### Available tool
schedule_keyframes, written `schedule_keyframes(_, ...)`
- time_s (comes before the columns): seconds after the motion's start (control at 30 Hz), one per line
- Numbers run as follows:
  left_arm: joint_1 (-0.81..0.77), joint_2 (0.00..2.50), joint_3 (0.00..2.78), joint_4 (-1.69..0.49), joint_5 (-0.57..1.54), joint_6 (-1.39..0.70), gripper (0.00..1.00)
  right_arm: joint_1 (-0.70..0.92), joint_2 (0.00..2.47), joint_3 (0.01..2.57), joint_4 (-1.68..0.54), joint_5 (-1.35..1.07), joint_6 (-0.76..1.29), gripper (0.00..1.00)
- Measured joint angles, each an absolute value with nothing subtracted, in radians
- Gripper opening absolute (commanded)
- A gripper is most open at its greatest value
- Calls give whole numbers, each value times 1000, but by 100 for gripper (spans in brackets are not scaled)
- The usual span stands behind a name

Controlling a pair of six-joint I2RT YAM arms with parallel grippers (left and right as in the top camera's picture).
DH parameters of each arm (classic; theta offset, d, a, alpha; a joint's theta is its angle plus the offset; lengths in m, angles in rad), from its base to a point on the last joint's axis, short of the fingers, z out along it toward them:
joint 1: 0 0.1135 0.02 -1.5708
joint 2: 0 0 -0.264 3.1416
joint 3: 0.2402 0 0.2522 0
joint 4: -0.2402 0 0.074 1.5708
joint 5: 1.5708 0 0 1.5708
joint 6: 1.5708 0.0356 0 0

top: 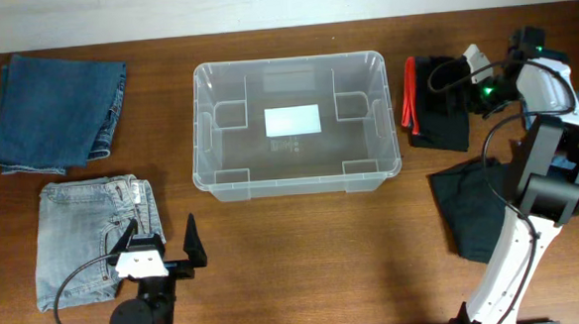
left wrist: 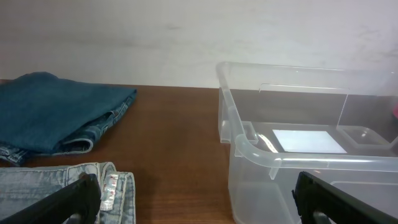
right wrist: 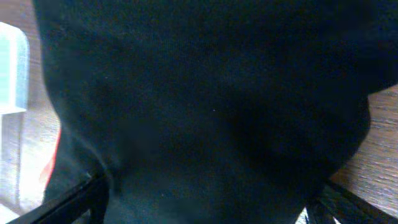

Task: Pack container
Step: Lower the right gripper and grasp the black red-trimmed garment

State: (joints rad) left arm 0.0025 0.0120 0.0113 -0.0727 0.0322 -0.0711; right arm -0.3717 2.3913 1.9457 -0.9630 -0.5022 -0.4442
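Clear container point(top: 231, 150) ahead-right of open left pincer point(top: 162, 240), apart.

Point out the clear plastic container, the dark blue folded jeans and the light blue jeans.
clear plastic container point(top: 198, 127), overhead view, on its left rim.
dark blue folded jeans point(top: 53, 110), overhead view, middle of the fabric.
light blue jeans point(top: 75, 238), overhead view, middle of the fabric.

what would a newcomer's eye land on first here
The big clear container in the middle of the table, empty but for a white label on its base. Folded clothes flank it: dark jeans and pale jeans at left, a red-trimmed black garment under the open right gripper and another black garment at right.
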Motion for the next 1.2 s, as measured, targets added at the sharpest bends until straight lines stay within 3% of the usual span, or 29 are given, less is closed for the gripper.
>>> schedule_keyframes(0.1, 2, 12, 11, -73, 32, -71, 100, -379, 2394, 1946, -964, -536, -444, 94)
schedule_keyframes(0.37, 2, 12, 11, -73, 32, -71, 99, -385, 2408, 1956, -964, -537, -430, 81)
schedule_keyframes(0.5, 2, 12, 11, -73, 33, -71, 99, -386, 2415, 1962, -960, -524, -420, 55)
schedule_keyframes(0.67, 2, 12, 11, -73, 32, -71, 99, -389, 2425, 1965, -959, -510, -415, 44)
schedule_keyframes(0.93, 2, 12, 11, -73, 33, -71, 99, -387, 2431, 1966, -965, -500, -379, 4)
schedule_keyframes(1.2, 2, 12, 11, -73, 33, -71, 99, -387, 2455, 2034, -1048, -503, -337, 4)
